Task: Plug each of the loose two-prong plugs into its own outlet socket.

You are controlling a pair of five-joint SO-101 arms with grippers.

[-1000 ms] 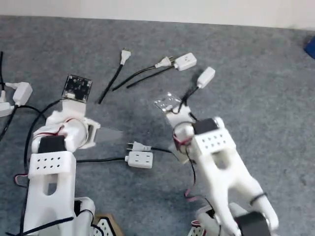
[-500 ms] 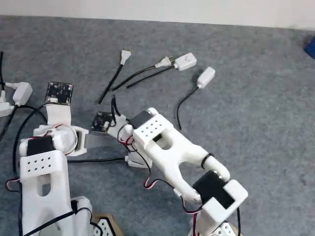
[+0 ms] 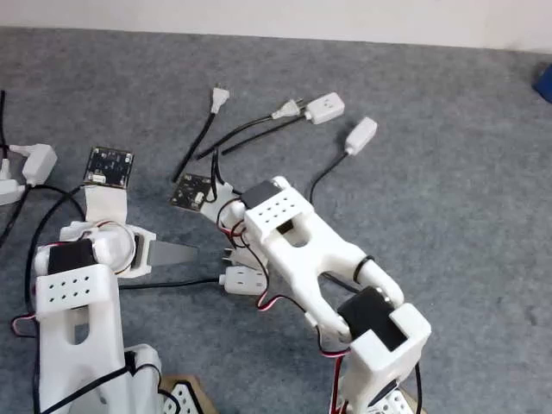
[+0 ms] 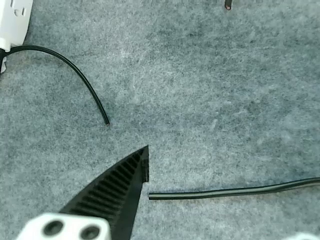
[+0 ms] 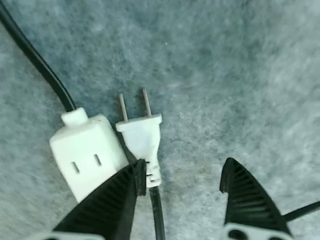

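Your right tool (image 5: 183,167) now sits over the plug (image 5: 142,132) — part open, empty; it seems light, stiff — grip its body.

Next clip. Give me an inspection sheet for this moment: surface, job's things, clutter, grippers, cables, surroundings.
Surface: grey mat; no spills seen.
Job's things: near plug lies loose beside the near socket. Far plug is loose. Lone socket lies apart. Paired plug meets the paired socket; whether it is seated cannot be told.
Clutter: white adapter at the mat's edge; brown piece by the arm bases.
Grippers: right gripper, jaws open either side of the near plug's cord end; left gripper, jaws open over a cord's free end.
Cables: black cords, free ends on the mat.
Surroundings: pale wall strip; blue object.
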